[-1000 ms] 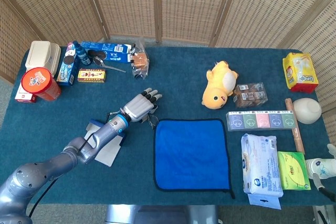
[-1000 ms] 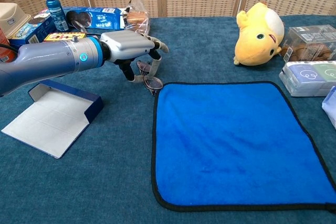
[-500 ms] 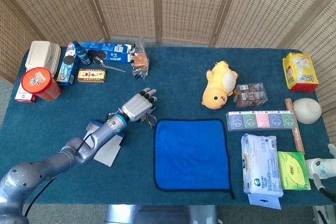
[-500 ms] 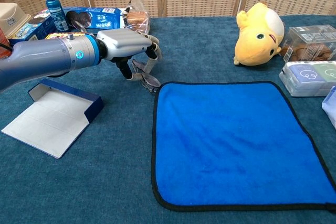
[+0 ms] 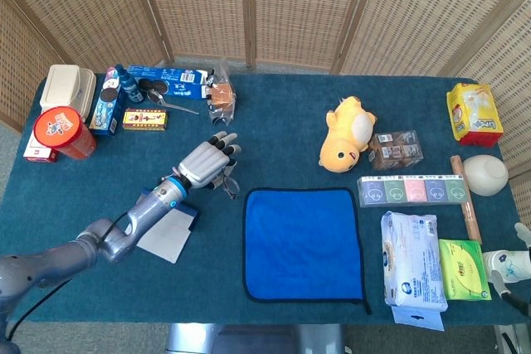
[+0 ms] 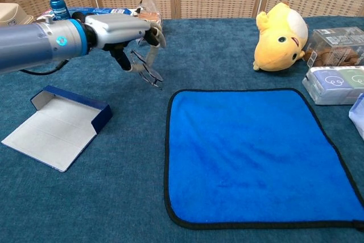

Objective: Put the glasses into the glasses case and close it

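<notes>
My left hand [image 5: 205,162] [image 6: 122,30] holds the glasses [image 6: 145,69] [image 5: 227,181] by the frame, lifted above the blue tabletop. The glasses hang below the fingers, left of the blue cloth [image 6: 256,155] [image 5: 303,242]. The open blue glasses case [image 6: 60,123] [image 5: 170,225] lies flat on the table, below and left of the hand, its white inside facing up. My right hand [image 5: 510,264] shows only at the head view's right edge, over the table's right edge; whether its fingers are apart is unclear.
A yellow plush toy [image 6: 280,35] [image 5: 348,132] sits behind the cloth. Cookie boxes, a spray bottle [image 6: 56,1] and a snack bag [image 5: 220,97] crowd the back left. Tissue packs [image 5: 412,271] and small boxes [image 5: 411,190] line the right side.
My left hand has risen and drawn back to the left with the glasses, away from the cloth's corner and toward the case. The case has not moved.
</notes>
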`<action>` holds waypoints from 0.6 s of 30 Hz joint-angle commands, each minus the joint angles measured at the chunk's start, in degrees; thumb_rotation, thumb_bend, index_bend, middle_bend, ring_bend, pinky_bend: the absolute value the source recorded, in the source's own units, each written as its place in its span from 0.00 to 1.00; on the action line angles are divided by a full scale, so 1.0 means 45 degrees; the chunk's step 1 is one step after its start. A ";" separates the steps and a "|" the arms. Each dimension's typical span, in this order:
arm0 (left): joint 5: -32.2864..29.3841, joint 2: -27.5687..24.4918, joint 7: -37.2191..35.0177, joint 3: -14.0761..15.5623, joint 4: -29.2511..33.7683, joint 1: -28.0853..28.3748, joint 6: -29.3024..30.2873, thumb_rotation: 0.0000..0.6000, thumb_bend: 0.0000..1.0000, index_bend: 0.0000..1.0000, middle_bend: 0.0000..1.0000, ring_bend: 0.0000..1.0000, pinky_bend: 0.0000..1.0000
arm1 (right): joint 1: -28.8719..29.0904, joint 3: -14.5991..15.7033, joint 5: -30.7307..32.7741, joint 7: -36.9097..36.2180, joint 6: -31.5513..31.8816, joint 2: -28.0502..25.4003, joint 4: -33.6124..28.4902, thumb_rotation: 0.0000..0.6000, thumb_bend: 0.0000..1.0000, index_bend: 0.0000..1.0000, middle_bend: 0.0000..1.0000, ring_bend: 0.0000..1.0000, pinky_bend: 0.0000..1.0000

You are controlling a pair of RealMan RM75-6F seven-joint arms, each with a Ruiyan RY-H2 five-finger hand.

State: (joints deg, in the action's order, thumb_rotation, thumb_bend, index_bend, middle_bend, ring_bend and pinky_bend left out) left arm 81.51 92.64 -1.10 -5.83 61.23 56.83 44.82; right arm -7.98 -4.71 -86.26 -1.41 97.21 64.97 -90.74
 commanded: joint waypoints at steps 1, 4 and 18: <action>-0.0642 -0.1480 0.0617 -0.0059 0.2143 -0.0838 0.0599 1.00 0.41 0.71 0.20 0.01 0.07 | 0.0178 -0.0033 -0.0069 0.0079 -0.0202 0.0043 -0.0011 1.00 0.27 0.14 0.26 0.31 0.38; -0.0977 -0.2361 0.1122 0.0066 0.3464 -0.1321 0.0878 1.00 0.41 0.71 0.20 0.01 0.07 | 0.0380 -0.0065 -0.0135 0.0141 -0.0423 0.0112 -0.0030 1.00 0.27 0.14 0.26 0.31 0.38; -0.0984 -0.5452 0.2188 0.1078 0.7683 -0.3487 0.2729 1.00 0.40 0.71 0.19 0.00 0.06 | 0.0993 -0.0116 -0.0391 0.0550 -0.0968 0.0280 -0.0257 1.00 0.27 0.14 0.26 0.31 0.38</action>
State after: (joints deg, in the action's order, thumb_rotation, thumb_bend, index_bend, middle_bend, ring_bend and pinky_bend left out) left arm 76.40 70.09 7.90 -2.31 93.53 42.96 55.52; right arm -3.55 -5.25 -87.97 1.01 92.88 66.20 -91.85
